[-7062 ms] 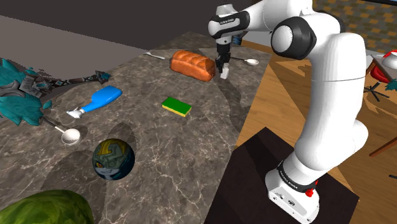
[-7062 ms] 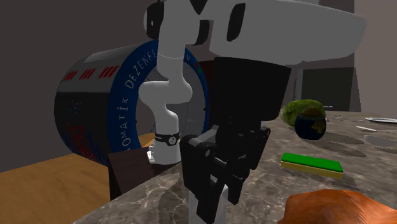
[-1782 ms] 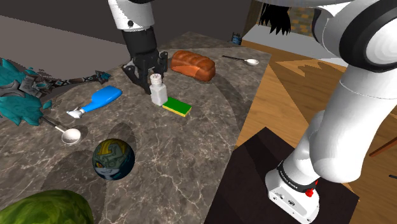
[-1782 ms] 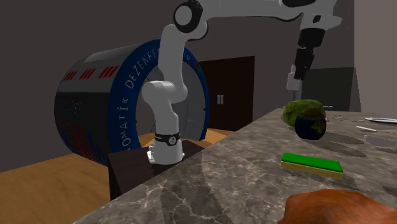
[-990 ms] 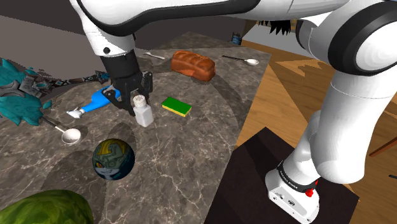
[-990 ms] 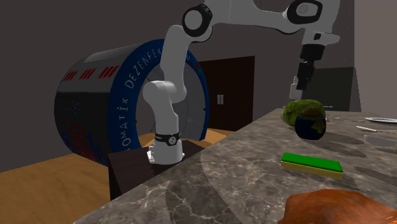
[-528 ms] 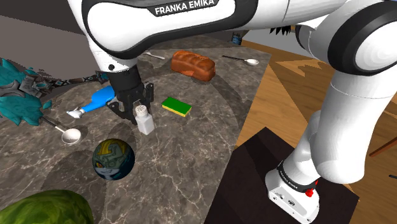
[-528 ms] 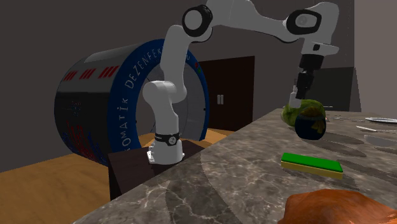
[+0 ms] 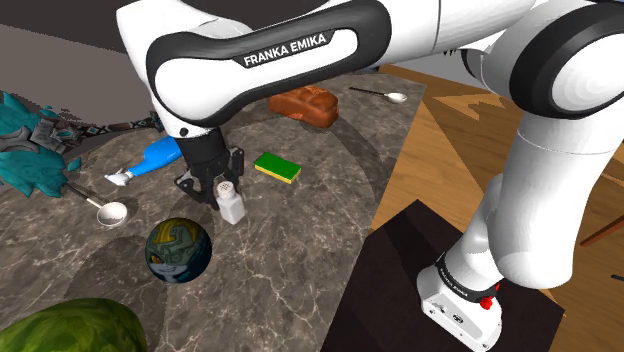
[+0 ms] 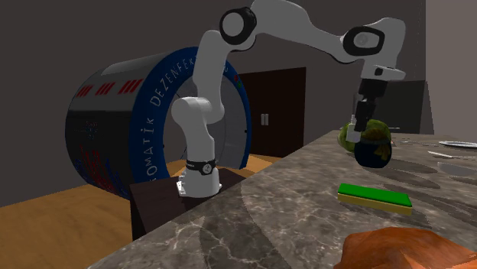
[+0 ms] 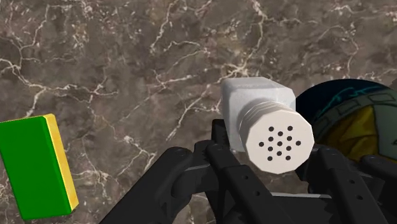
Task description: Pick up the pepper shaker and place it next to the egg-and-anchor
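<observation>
Your white, square-bodied pepper shaker [image 9: 232,204] with a round cap dotted with holes stands close to upright, clasped between the fingers of the black gripper [image 9: 219,190]. It is near the dark, round egg-and-anchor ball [image 9: 178,250] patterned in teal and yellow, but not touching it. In the shoulder view you'll see the shaker between 1 and 2 o'clock from the ball.
</observation>
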Controlling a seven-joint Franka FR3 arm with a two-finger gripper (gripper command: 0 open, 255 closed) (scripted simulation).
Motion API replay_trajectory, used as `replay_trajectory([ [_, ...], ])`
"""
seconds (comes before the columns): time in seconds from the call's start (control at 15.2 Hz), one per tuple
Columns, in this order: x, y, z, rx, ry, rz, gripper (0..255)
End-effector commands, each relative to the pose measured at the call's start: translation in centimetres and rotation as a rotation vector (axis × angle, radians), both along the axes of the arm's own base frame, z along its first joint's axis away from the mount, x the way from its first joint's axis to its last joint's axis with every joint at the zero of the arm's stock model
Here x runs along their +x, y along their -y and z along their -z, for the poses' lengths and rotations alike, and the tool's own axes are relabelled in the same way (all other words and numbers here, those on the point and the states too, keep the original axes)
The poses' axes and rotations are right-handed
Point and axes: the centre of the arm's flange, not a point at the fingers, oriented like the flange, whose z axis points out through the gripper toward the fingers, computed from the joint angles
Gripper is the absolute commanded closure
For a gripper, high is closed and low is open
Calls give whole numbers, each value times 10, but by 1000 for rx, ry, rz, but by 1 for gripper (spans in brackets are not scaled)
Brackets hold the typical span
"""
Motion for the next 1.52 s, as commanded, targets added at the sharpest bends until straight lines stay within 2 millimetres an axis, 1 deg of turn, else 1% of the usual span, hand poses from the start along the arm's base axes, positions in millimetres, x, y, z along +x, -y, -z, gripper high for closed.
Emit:
replay_trajectory([
  [0.0,0,0,10,0,0,0,255],
  [0.99,0,0,89,0,0,0,255],
  [1.06,0,0,92,0,0,0,255],
  [1.45,0,0,92,0,0,0,255],
])
